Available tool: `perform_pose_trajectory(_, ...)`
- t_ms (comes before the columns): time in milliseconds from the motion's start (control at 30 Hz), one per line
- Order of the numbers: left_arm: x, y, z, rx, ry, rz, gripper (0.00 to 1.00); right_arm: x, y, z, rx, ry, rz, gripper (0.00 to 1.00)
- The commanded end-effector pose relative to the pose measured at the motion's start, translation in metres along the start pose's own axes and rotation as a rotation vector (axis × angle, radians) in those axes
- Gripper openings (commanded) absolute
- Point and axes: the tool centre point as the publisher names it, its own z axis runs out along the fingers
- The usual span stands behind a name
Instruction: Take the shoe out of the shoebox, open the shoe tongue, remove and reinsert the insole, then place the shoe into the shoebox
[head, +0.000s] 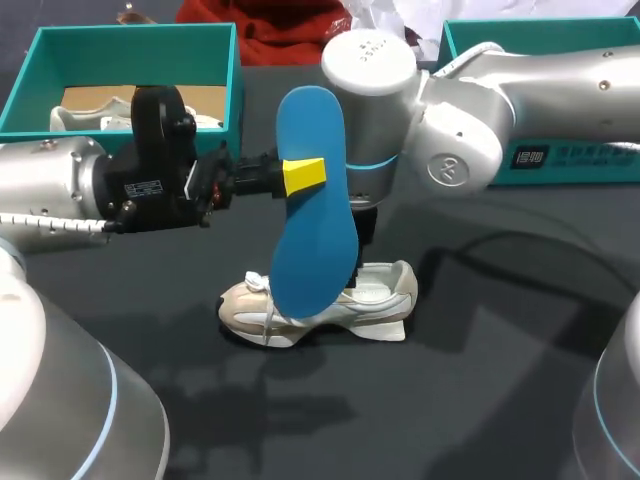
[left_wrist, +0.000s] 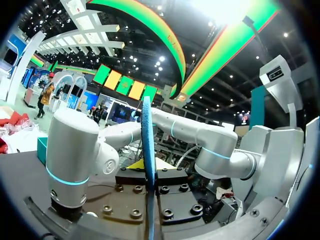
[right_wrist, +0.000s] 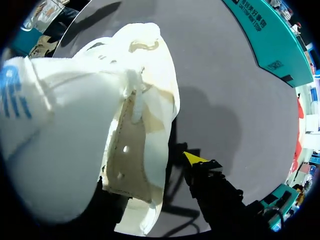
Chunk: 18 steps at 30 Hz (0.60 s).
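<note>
Shoe (head: 330, 305) on table (head: 480, 400). Insole (head: 312, 240) upright just above shoe, clamped in left gripper (head: 300, 175), which comes in from shoe's left. Right arm (head: 470, 140) comes down behind shoe. Box (head: 130, 40) behind-left of shoe, second box (head: 560, 40) behind-right.

white letters (head: 588, 156) on the side of the teal shoebox (head: 560, 172), too small to read, small white sticker (head: 145, 187) on the left arm (head: 55, 185), blurry, round mark (head: 447, 168) on the right arm (head: 560, 80), blue marks (right_wrist: 12, 95) on the shoe (right_wrist: 75, 130), not clear

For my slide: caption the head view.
Left gripper holds the blue insole upright over the white shoe.
</note>
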Motion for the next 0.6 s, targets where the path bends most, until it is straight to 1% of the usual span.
perform_pose_trajectory(33, 0.007, -0.003, 0.008, 0.004, -0.017, 0.001, 0.00, 0.000, 0.004, 0.005, 0.008, 0.009, -0.002, 0.10)
perform_pose_trajectory(67, 0.007, -0.003, 0.008, 0.004, -0.017, 0.001, 0.00, 0.000, 0.004, 0.005, 0.009, 0.010, -0.002, 0.00)
perform_pose_trajectory(433, 0.007, -0.003, 0.008, 0.004, -0.017, 0.001, 0.00, 0.007, -0.001, -0.002, 0.019, 0.027, 0.023, 0.00)
perform_pose_trajectory(533, 0.007, -0.003, 0.008, 0.004, -0.017, 0.001, 0.00, 0.009, -0.004, -0.007, 0.033, 0.050, 0.048, 0.00)
perform_pose_trajectory(600, 0.007, -0.003, 0.008, 0.004, -0.017, 0.001, 0.00, 0.010, -0.007, -0.010, 0.040, 0.062, 0.091, 0.00)
